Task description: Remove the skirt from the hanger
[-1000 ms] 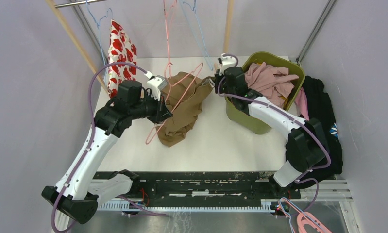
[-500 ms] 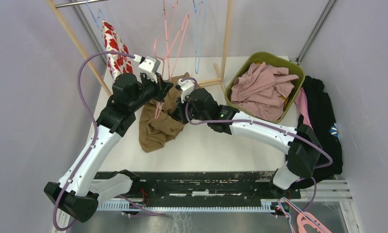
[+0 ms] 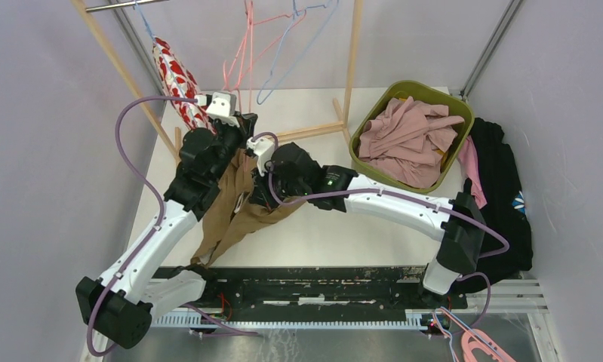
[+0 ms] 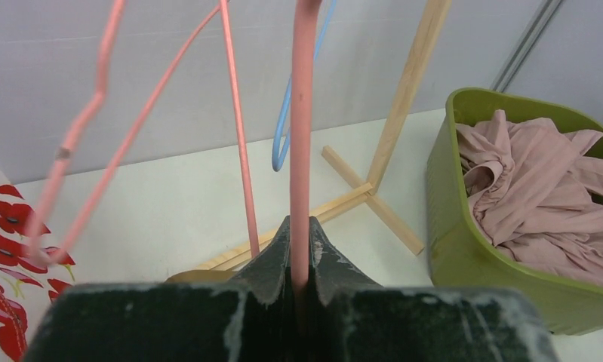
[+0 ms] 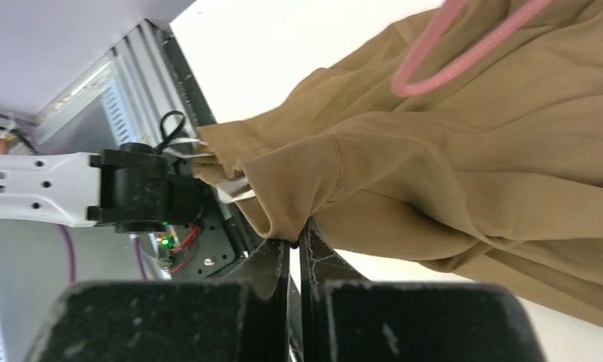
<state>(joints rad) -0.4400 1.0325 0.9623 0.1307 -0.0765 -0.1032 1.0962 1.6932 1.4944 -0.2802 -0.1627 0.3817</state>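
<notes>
From above, brown skirt (image 3: 230, 215) hanging between both arms, lower end trailing to the near edge of the bench (image 3: 336, 226), left wrist view, left claw (image 4: 300, 235) clamped tight on pink hanger (image 4: 302, 113) rod, right wrist view, right claw (image 5: 294, 243) pinching a skirt fold.

White table (image 3: 324, 226): olive bin (image 4: 445, 219) with pink cloth (image 3: 407, 132) far right, black garment (image 3: 502, 170) beside it, wooden rack foot (image 3: 313, 130) at back.
</notes>
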